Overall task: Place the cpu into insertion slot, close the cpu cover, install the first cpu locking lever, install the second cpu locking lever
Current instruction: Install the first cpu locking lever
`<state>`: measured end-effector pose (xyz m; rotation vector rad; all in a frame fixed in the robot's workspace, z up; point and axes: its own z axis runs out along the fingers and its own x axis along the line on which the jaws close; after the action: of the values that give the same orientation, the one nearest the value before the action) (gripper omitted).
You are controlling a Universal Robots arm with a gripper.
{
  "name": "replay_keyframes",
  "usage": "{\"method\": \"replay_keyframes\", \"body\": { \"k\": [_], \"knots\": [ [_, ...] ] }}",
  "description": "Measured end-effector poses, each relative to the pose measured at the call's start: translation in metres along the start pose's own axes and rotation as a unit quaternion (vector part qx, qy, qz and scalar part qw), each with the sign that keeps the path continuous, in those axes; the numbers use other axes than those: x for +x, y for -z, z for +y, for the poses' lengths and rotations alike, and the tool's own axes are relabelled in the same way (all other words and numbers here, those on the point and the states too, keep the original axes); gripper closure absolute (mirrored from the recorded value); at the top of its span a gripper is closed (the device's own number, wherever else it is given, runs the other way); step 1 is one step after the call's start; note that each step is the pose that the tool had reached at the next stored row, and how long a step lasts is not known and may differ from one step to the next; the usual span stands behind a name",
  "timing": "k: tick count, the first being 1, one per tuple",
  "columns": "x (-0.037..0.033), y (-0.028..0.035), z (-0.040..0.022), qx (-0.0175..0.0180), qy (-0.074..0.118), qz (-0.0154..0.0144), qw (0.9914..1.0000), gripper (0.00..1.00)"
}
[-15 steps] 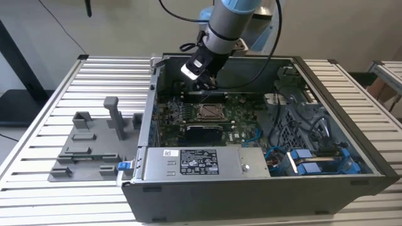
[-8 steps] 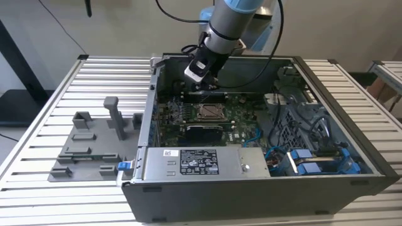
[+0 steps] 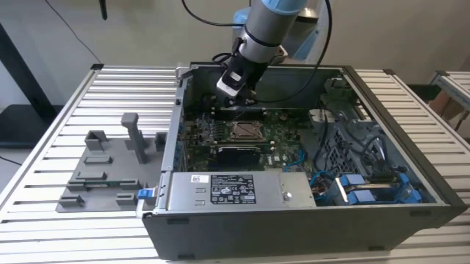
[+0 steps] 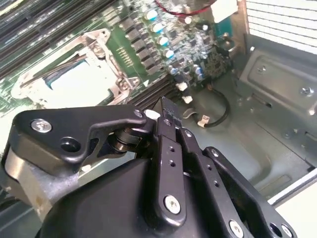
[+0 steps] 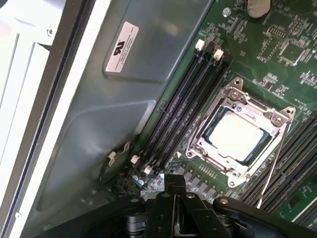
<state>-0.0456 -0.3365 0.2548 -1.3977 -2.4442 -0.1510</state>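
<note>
The cpu (image 5: 237,137) lies flat in the insertion slot (image 3: 244,130) on the green motherboard, its pale top showing through the window of the cpu cover (image 5: 233,94). That silvery cover lies down over the chip in both wrist views (image 4: 106,54). A thin wire lever (image 5: 274,158) runs along one side of the socket. My gripper (image 3: 239,104) hangs above the board just behind the socket, towards the case's back wall. Its black fingers meet at the tip (image 4: 166,106) with nothing between them, and the same tip (image 5: 174,182) shows beside the memory slots.
Long black memory slots (image 5: 183,109) run beside the socket. The grey case wall (image 5: 114,124) stands close behind my gripper. A power supply (image 3: 235,190) and blue cables (image 3: 360,187) fill the case front. A grey fixture (image 3: 103,165) sits on the slatted table at the exterior view's left.
</note>
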Motion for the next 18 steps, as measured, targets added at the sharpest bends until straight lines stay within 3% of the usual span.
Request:
{"method": "replay_keyframes", "body": {
  "k": [3, 5, 7, 8, 11, 18],
  "knots": [
    [0.0000, -0.0001, 0.0000, -0.0186, 0.016, -0.0144, 0.99959, 0.89],
    [0.0000, -0.0001, 0.0000, -0.0319, 0.027, -0.0241, 0.99883, 0.89],
    [0.0000, -0.0001, 0.0000, -0.0421, 0.036, -0.0311, 0.99798, 0.89],
    [0.0000, -0.0001, 0.0000, -0.0456, 0.040, -0.0332, 0.99761, 0.89],
    [0.0000, -0.0001, 0.0001, -0.0496, 0.048, -0.0352, 0.99702, 0.89],
    [0.0000, 0.0000, -0.0001, -0.0496, 0.049, -0.0349, 0.99694, 0.89]
  ]
}}
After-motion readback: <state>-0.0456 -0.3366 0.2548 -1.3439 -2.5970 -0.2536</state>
